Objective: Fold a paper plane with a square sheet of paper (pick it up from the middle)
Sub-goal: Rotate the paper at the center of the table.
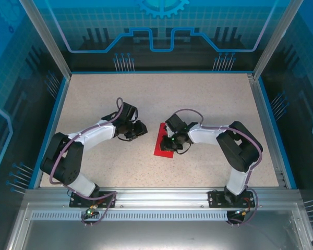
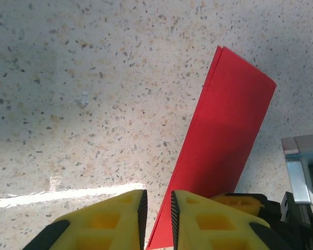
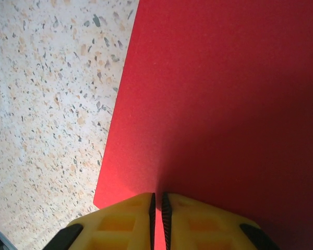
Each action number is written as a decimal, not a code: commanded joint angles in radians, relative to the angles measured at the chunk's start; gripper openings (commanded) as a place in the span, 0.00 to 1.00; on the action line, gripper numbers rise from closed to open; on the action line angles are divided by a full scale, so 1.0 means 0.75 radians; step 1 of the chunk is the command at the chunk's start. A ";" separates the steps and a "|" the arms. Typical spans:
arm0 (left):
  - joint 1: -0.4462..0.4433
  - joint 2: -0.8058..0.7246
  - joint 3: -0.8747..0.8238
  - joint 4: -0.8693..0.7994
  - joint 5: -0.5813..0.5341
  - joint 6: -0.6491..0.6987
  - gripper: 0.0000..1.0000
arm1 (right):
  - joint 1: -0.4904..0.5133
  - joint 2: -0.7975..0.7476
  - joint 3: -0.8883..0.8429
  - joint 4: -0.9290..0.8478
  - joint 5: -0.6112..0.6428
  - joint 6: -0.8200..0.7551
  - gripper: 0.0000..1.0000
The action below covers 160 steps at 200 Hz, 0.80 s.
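Observation:
The square sheet of paper (image 1: 159, 148) lies on the speckled table as a long red rectangle folded double; the layered edge shows in the left wrist view (image 2: 227, 130). My right gripper (image 1: 169, 141) stands on top of it. Its yellow fingers are shut to a hairline gap and its tips are down on the red surface (image 3: 214, 94) near the sheet's left edge (image 3: 157, 204). My left gripper (image 1: 144, 128) is just left of the sheet, its jaws a narrow gap apart (image 2: 156, 211) above the bare table, with nothing between them.
Bare speckled tabletop (image 1: 161, 99) surrounds the sheet. Blue-edged walls and aluminium posts (image 1: 46, 36) enclose the table. One yellow finger (image 2: 240, 200) of the right gripper sits on the paper close beside my left fingers.

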 commanded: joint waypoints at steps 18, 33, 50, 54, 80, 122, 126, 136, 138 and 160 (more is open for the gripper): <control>0.007 -0.051 -0.042 -0.012 0.016 -0.040 0.23 | 0.001 -0.009 -0.023 -0.140 -0.015 -0.138 0.15; 0.005 -0.058 -0.047 -0.011 0.027 -0.049 0.23 | -0.001 -0.008 0.000 -0.187 -0.016 -0.179 0.15; 0.001 -0.074 -0.062 0.006 0.042 -0.063 0.24 | -0.002 -0.011 0.016 -0.234 -0.037 -0.226 0.14; -0.001 -0.076 -0.065 0.008 0.044 -0.063 0.23 | -0.001 -0.011 0.019 -0.243 -0.047 -0.241 0.14; -0.021 -0.093 -0.084 0.011 0.033 -0.067 0.24 | 0.003 -0.008 0.022 -0.292 -0.038 -0.312 0.14; -0.050 -0.086 -0.106 0.038 0.026 -0.083 0.24 | -0.002 -0.069 0.092 -0.304 -0.026 -0.351 0.21; -0.053 -0.085 -0.108 0.044 0.025 -0.084 0.24 | -0.005 -0.076 0.097 -0.294 -0.036 -0.340 0.22; -0.055 -0.082 -0.112 0.060 0.029 -0.087 0.24 | -0.009 -0.091 0.116 -0.275 -0.057 -0.311 0.25; -0.055 -0.084 -0.114 0.063 0.029 -0.090 0.24 | -0.010 -0.093 0.123 -0.277 -0.058 -0.303 0.26; -0.055 -0.106 -0.120 0.089 0.040 -0.089 0.25 | -0.010 -0.124 0.194 -0.291 -0.050 -0.208 0.29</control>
